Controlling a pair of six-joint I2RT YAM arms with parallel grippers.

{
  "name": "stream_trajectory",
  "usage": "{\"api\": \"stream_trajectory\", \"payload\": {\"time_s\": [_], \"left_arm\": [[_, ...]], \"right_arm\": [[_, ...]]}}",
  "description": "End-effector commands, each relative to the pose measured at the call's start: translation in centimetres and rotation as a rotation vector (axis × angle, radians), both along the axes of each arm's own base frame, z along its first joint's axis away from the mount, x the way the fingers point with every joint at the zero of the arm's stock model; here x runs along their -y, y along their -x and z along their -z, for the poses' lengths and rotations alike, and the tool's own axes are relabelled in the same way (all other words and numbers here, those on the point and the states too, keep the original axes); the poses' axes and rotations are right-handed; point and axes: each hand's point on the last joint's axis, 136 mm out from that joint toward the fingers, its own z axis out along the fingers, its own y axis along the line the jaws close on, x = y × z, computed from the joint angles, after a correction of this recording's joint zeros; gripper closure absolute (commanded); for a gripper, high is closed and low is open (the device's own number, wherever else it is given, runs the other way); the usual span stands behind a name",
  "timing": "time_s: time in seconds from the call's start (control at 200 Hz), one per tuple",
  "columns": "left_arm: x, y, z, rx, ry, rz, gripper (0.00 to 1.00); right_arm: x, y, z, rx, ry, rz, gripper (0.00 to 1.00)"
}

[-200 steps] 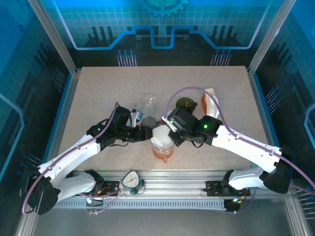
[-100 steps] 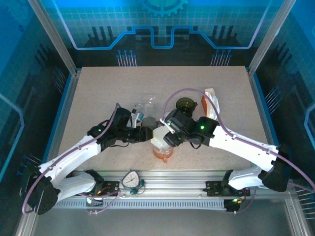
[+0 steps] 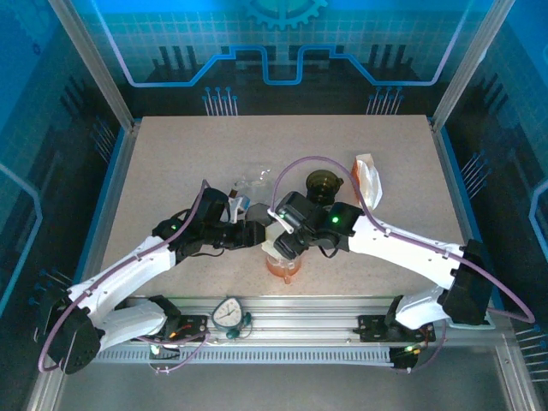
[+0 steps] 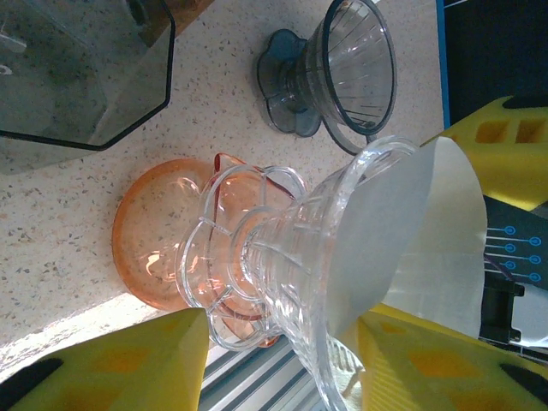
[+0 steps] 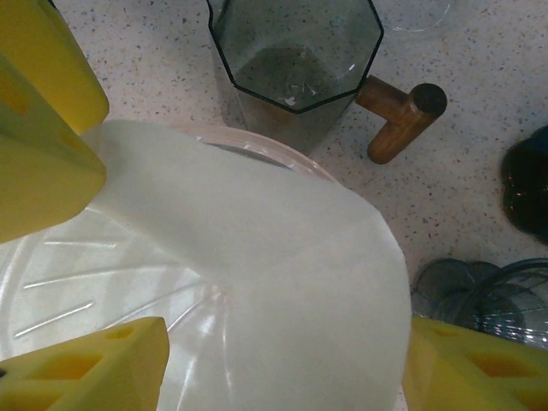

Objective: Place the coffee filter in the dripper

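the coffee filter (image 5: 282, 282) sits in the clear dripper (image 4: 282, 257), its edge rising past the rim. the dripper stands on an orange cup (image 4: 150, 244) on the table (image 4: 51, 214). left hand (image 4: 282, 330) is part open at the dripper's rim; right hand (image 5: 287, 342) gapes wide over the filter.

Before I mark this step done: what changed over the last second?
The right gripper let go of the paper filter. Its jaws now stand open, and the arm swung slightly left. The filter sits in the clear dripper, sticking out past its rim. Unchanged: the left gripper is part open at the dripper's rim; the orange base, dark dripper and jug have not moved.
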Motion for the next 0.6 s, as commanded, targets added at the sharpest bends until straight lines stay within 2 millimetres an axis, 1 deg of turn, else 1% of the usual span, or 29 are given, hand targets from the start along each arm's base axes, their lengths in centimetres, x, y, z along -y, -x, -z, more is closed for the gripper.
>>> {"api": "stream_trajectory", "payload": {"time_s": [0.0, 0.185, 0.375, 0.48, 0.595], "left_arm": [[-0.1, 0.4, 0.6, -0.009, -0.012, 0.001, 0.5], [0.0, 0.4, 0.7, -0.009, -0.008, 0.001, 0.49], [0.0, 0.5, 0.9, -0.011, -0.007, 0.004, 0.49], [0.0, 0.5, 1.0, -0.014, -0.008, 0.003, 0.5], [0.1, 0.5, 1.0, -0.014, -0.006, 0.002, 0.5]], "right_arm": [[-0.7, 0.0, 0.9, -0.047, -0.036, 0.008, 0.29], [-0.5, -0.1, 2.1, -0.1, -0.032, 0.019, 0.29], [-0.3, -0.5, 2.3, -0.141, -0.048, 0.045, 0.28], [-0.1, -0.8, 1.9, -0.131, -0.047, 0.054, 0.28], [-0.3, -1.1, 0.3, -0.095, -0.088, 0.058, 0.27]]}}
